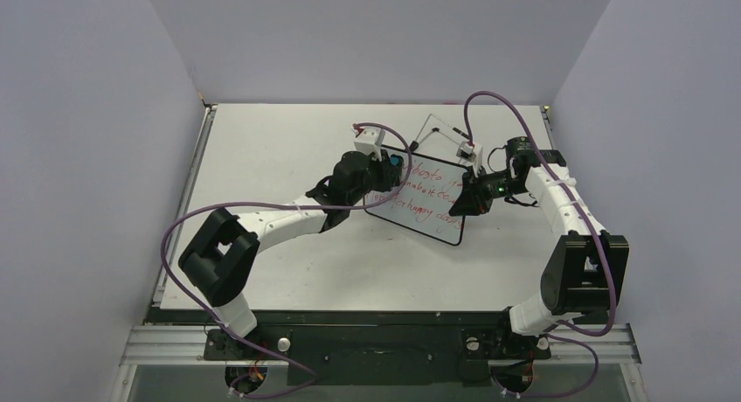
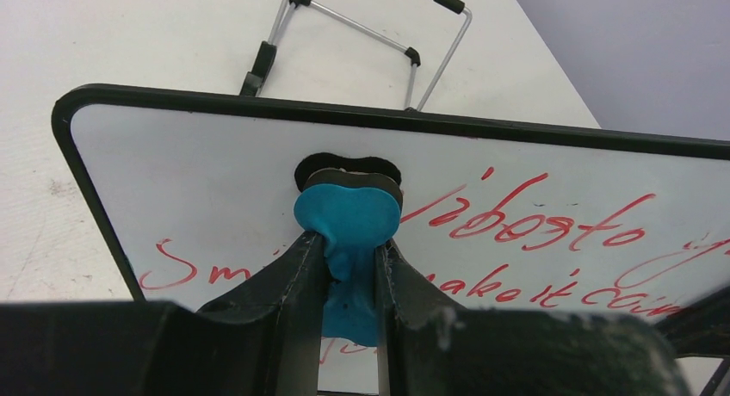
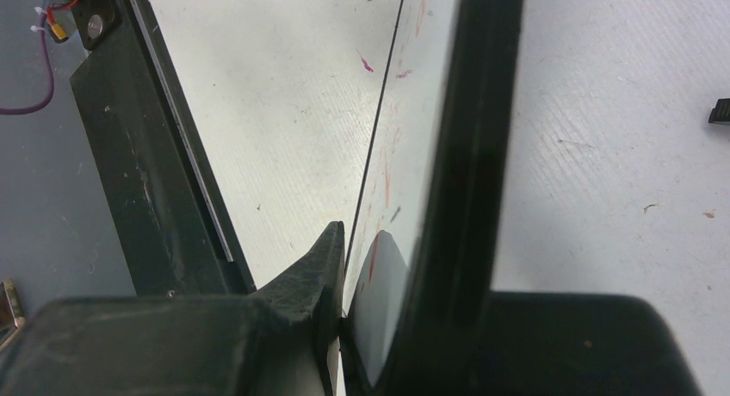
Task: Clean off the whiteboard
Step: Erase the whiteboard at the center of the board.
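We see the whiteboard [image 1: 419,201] near the middle of the tabletop [image 1: 280,140], tilted, between the two arms. Lines of red handwriting cover most of its face. The right gripper [image 1: 467,197] has its jaws clenched on the board's right edge. In the right wrist view the board runs edge-on between the two fingers [image 3: 323,267]. We cannot tell whether its lower edge rests on the tabletop.

The left gripper [image 1: 398,164] has its jaws grasping a small blue bone-shaped eraser [image 2: 349,215]. The eraser's dark pad is touching the white surface close to the top rim, at the left end of the first written line. A thin wire easel stand [image 1: 441,131] stands on the tabletop just behind the board.
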